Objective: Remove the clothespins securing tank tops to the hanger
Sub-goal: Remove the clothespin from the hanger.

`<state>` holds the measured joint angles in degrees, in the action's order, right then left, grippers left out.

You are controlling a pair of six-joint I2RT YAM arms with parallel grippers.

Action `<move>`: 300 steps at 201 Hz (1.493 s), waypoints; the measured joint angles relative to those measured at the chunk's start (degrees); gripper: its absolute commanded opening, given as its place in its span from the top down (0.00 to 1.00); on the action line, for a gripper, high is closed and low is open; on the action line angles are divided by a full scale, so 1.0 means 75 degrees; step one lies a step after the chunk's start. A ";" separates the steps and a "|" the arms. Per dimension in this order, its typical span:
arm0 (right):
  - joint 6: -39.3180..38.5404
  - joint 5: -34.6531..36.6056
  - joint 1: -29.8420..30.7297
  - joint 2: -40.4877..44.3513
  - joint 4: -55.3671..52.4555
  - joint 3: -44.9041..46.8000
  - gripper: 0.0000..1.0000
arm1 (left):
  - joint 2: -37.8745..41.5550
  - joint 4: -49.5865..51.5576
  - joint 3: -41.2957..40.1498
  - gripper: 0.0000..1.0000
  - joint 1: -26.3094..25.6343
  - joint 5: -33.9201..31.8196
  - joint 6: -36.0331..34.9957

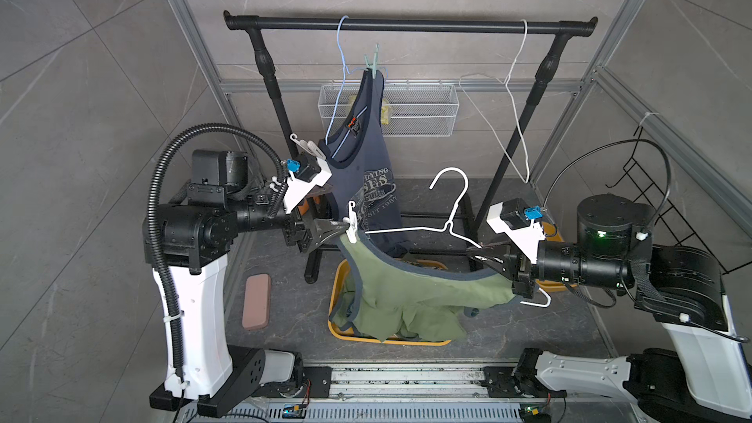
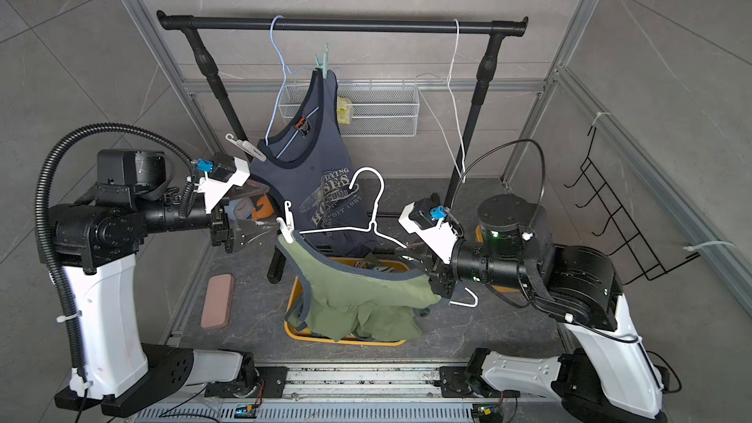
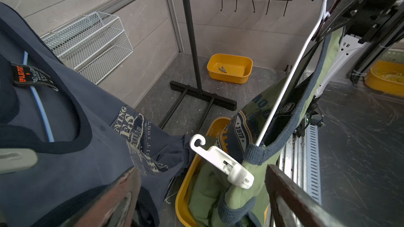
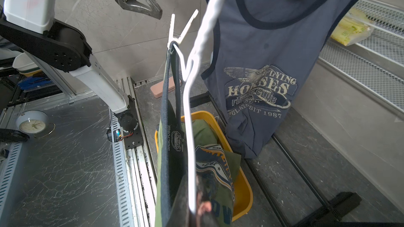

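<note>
My right gripper (image 1: 474, 252) (image 4: 194, 210) is shut on one end of a white hanger (image 1: 407, 229) (image 4: 190, 127). An olive tank top (image 1: 415, 295) (image 2: 358, 295) droops from it. A white clothespin (image 1: 350, 223) (image 2: 288, 223) (image 3: 220, 160) pins the top's strap to the hanger's other end. My left gripper (image 1: 335, 207) (image 3: 201, 168) stands open there, the pin between its fingers and untouched. A navy tank top (image 1: 366, 156) hangs behind on a blue hanger (image 1: 342, 59), held by a mint clothespin (image 1: 373, 63) and a pale one (image 1: 307, 146).
A yellow bin (image 1: 337, 278) sits on the floor under the olive top. A second yellow bin (image 3: 229, 77) holds a loose pin. A black rail (image 1: 407, 25) carries an empty white hanger (image 1: 517, 87). A wire basket (image 1: 419, 115) hangs behind; a pink block (image 1: 257, 301) lies left.
</note>
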<state>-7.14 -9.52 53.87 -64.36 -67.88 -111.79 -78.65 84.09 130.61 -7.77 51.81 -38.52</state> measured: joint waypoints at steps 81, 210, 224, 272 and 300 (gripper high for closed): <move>-0.0061 -0.0367 0.0000 0.0093 -0.0140 -0.0195 1.00 | -0.0157 0.0312 -0.0096 0.06 0.0192 0.1845 -0.1003; -0.0268 -0.0705 0.0000 -0.0475 0.0175 -0.0906 1.00 | -0.0073 0.0332 -0.0723 0.28 0.0192 0.2932 -0.1489; -0.0286 -0.0699 0.0000 -0.0577 0.0175 -0.0909 1.00 | -0.0032 0.0332 -0.0755 0.33 0.0192 0.2952 -0.1504; -0.0289 -0.0574 0.0000 -0.0632 0.0175 -0.0912 1.00 | -0.0020 0.0332 -0.0799 0.55 0.0192 0.2996 -0.1559; -0.0341 -0.0527 0.0000 -0.0589 0.0175 -0.0912 1.00 | -0.0020 0.0335 -0.0813 0.66 0.0192 0.3005 -0.1562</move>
<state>-9.69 -13.47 53.87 -68.77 -66.57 -118.63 -78.81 86.61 124.51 -6.33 74.35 -50.24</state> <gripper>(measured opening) 0.065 0.409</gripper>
